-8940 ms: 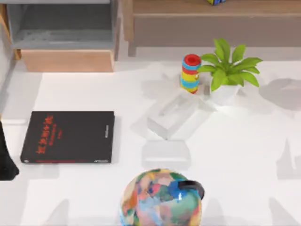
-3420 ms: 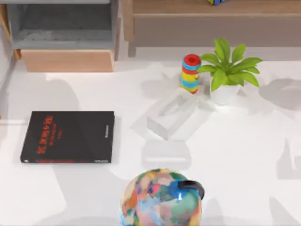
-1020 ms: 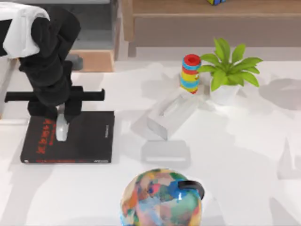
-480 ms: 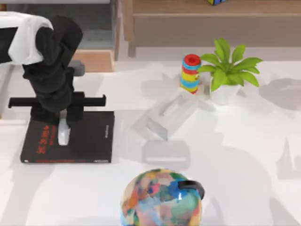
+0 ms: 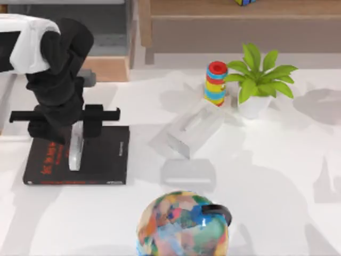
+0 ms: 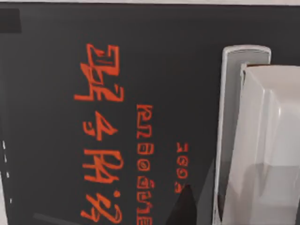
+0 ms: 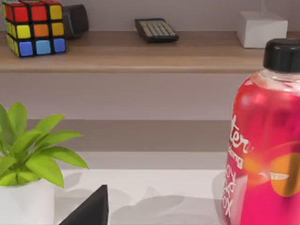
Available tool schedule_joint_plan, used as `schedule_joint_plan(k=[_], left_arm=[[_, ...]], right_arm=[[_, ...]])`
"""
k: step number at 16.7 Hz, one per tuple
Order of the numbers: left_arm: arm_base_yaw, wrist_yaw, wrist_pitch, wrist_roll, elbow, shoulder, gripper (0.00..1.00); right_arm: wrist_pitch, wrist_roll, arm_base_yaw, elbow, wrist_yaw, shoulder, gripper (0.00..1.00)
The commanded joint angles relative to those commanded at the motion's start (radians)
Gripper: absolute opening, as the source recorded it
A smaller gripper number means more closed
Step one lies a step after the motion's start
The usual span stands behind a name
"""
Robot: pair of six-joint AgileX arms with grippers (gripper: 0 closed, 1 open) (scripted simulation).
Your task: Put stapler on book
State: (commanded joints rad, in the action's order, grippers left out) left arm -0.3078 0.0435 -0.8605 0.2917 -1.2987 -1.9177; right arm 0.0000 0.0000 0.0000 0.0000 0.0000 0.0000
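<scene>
The black book (image 5: 104,154) with red characters lies flat at the table's left side. It also spreads across the left wrist view as book (image 6: 93,117). The light grey stapler (image 5: 76,148) lies lengthwise on its cover, and the wrist view has the stapler (image 6: 253,140) resting on the black cover. My left gripper (image 5: 68,129) hangs right above it, open, with a finger on each side of the stapler and a gap to both. In the right wrist view a black wedge of my right gripper (image 7: 89,211) pokes in at the lower edge.
A white open-topped box (image 5: 194,128) and a flat white slab (image 5: 188,173) sit mid-table. A colourful ball (image 5: 184,224) is at the front edge. A striped cylinder (image 5: 216,82) and a potted plant (image 5: 258,80) stand behind. A pink bottle (image 7: 265,140) stands near the right wrist camera.
The left arm came in over the book carrying the stapler and lowered it. Over the last half second the fingers spread apart, leaving the stapler lying on the cover.
</scene>
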Motion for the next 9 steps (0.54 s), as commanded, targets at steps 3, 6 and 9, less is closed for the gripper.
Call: schedule_joint_plan(k=[3,6,9], left_arm=[[0.0,0.0,0.0,0.0,0.0,0.0,0.98],[0.0,0.0,0.0,0.0,0.0,0.0,1.0],[0.0,0.0,0.0,0.0,0.0,0.0,1.0]], right_arm=[[0.0,0.0,0.0,0.0,0.0,0.0,1.0],[0.0,0.0,0.0,0.0,0.0,0.0,1.0],[0.0,0.0,0.0,0.0,0.0,0.0,1.0]])
